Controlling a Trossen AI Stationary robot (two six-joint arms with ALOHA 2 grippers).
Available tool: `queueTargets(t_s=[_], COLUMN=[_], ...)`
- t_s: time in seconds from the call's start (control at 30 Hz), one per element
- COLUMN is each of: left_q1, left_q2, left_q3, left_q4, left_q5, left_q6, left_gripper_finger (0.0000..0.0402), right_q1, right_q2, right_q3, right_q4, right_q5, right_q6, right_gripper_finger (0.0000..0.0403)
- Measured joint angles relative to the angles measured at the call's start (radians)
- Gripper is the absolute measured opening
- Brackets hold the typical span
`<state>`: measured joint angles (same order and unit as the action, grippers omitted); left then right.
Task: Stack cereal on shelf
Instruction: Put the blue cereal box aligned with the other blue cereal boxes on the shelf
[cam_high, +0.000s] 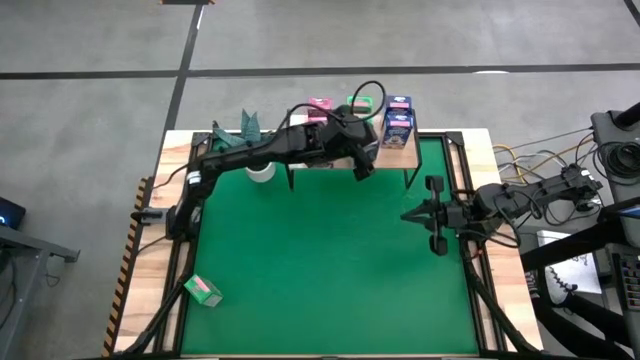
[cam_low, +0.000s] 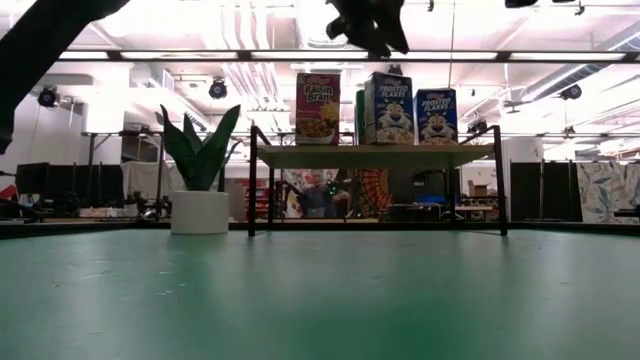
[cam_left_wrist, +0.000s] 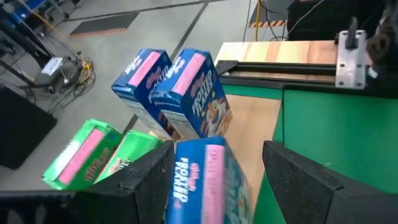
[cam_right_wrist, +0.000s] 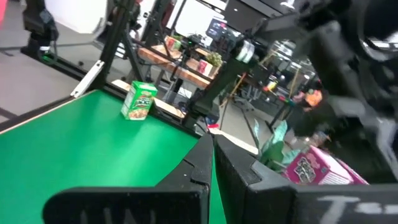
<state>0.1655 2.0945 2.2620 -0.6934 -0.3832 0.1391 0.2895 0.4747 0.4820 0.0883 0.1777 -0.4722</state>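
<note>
Your green mat (cam_high: 330, 270) fills most of the table; its middle lies bare; the shelf (cam_high: 400, 156) stands at its far edge, and the left arm crossing over it hides most of the board from above.

On the shelf you see blue cereal boxes (cam_high: 398, 121) at the right end, a pink box (cam_high: 320, 104) and a green box (cam_high: 360, 102) peeking out past the arm; how many stand there you cannot count, since the arm covers some; in the low view the front boxes screen any behind.

One more green carton (cam_high: 204, 291) lies well apart, near the mat's front left corner; a potted plant (cam_low: 200, 175) stands just left of the shelf.

Your left gripper (cam_left_wrist: 214, 177) hangs over the shelf, fingers spread wide either side of a blue carton (cam_left_wrist: 208, 186); whether the pads touch it is blurred.

Your right gripper (cam_high: 437, 214) waits at the mat's right edge, fingers closed together, holding nothing.
</note>
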Motion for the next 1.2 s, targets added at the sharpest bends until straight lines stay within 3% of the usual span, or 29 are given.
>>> queueTargets(t_s=[0.2,0.4,0.53,0.8,1.07,1.2], left_q1=[-0.042,-0.130,-0.186,-0.249,-0.276,-0.276], left_q2=[-0.067,-0.115,-0.156,-0.358,-0.601,-0.694], left_q3=[0.000,-0.003,-0.068,-0.472,-0.905,-1.075], left_q4=[-0.045,-0.128,-0.115,0.133,0.505,0.648], left_q5=[-0.001,0.000,0.000,0.000,0.000,0.000], left_q6=[0.035,0.042,0.048,0.045,0.008,0.001], left_gripper_finger=[0.0229,0.0229,0.0229,0.0229,0.0229,0.0229], right_q1=[0.000,0.000,0.000,0.000,-0.004,-0.034], right_q2=[0.000,0.000,0.000,0.032,0.138,0.200], right_q3=[0.000,0.000,0.000,0.000,0.052,0.155], right_q4=[0.001,-0.013,-0.025,-0.024,-0.008,-0.069], right_q5=[0.011,0.087,0.087,0.092,0.314,0.339], right_q6=[0.026,0.069,0.096,0.143,0.186,0.181], right_gripper_finger=[0.0009,0.0009,0.0009,0.0009,0.0009,0.0009])
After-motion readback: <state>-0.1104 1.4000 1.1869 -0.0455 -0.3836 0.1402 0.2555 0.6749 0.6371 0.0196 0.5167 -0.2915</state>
